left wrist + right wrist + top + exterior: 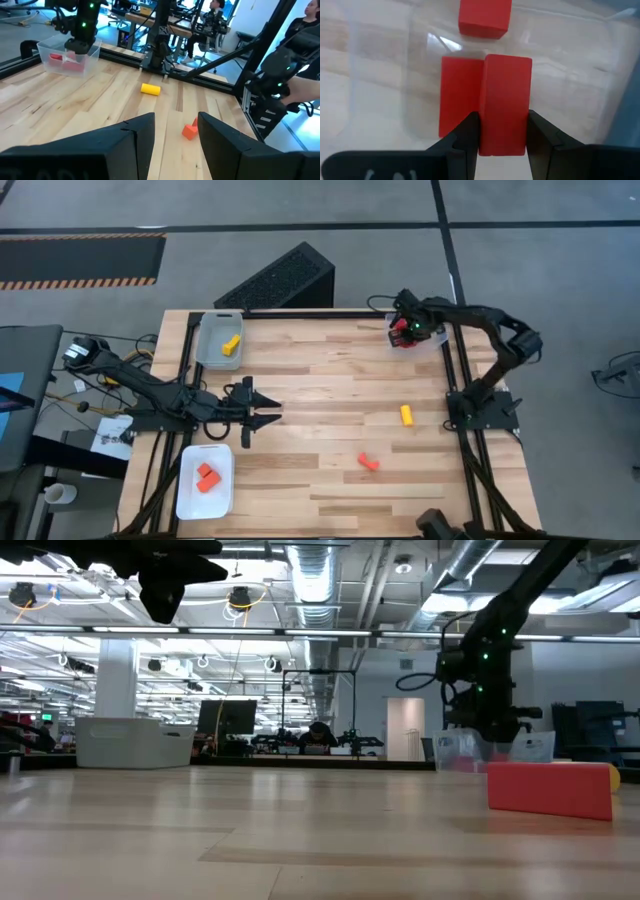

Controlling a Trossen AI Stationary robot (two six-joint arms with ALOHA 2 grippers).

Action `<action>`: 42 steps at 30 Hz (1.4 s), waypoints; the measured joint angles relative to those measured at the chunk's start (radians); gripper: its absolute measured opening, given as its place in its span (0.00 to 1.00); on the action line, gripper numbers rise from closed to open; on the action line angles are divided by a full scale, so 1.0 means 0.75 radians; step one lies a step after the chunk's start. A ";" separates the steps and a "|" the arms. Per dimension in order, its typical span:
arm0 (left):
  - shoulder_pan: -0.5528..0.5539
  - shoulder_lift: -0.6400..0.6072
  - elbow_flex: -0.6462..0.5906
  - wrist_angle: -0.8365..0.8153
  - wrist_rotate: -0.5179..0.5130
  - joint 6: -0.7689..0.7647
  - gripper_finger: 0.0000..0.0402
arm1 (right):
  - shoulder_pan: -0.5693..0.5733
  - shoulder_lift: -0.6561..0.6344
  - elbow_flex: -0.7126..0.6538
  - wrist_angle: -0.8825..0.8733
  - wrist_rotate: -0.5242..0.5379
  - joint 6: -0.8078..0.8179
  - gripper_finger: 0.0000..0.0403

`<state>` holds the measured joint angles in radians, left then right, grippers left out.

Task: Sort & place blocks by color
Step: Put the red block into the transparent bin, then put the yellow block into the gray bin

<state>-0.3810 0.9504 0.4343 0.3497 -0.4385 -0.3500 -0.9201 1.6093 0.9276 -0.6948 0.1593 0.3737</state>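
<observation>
My right gripper points down into a clear tray at the table's far right corner, shut on a red block. Two more red blocks lie flat on that tray's floor. A yellow block and an orange block lie on the bare table toward the right. My left gripper hangs level over the table's left middle, open, with nothing between its fingers. My right gripper pinches the red block's two long side faces between its two fingers, near one end of the block. The fingers come from above, pointing down. The block lies level between them, right beside another red block; whether it touches the tray floor I cannot tell.
A clear tray with a yellow block stands at the far left. A white tray with orange blocks sits at the near left. A black slatted box lies beyond the far edge. The table's middle is bare wood.
</observation>
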 joint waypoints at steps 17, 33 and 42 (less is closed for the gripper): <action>0.000 0.001 0.000 -0.004 0.004 0.005 0.34 | -0.034 0.063 0.012 0.012 0.022 0.022 0.48; 0.000 0.001 0.000 -0.005 0.003 0.007 0.34 | 0.030 -0.223 0.064 -0.199 0.053 0.024 0.65; 0.000 0.001 0.000 -0.005 0.001 0.007 0.34 | 0.316 -0.516 0.064 -0.268 0.074 0.025 0.65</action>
<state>-0.3809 0.9508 0.4343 0.3458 -0.4381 -0.3447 -0.6834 1.2225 0.9752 -0.8961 0.2150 0.3922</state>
